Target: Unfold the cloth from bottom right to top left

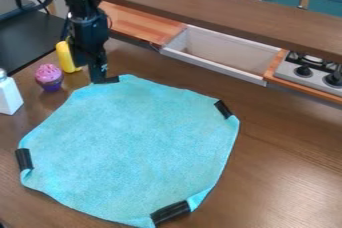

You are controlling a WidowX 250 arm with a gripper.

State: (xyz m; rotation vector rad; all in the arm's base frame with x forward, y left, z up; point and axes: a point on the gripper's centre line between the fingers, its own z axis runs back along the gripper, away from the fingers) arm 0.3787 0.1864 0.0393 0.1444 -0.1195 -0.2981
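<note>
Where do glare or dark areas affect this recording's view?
Camera view: the light-blue fabric cloth is evenly lit, without harsh glare; a soft, pale sheen lies on the brown wood-grain table to its right; the black robot gripper at the cloth's upper-left edge is so dark that detail is lost.

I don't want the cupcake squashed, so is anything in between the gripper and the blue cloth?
Nothing visible is in between: the gripper is right at the top-left edge of the blue cloth. The cupcake is off to the left, beyond the cloth's edge.
</note>
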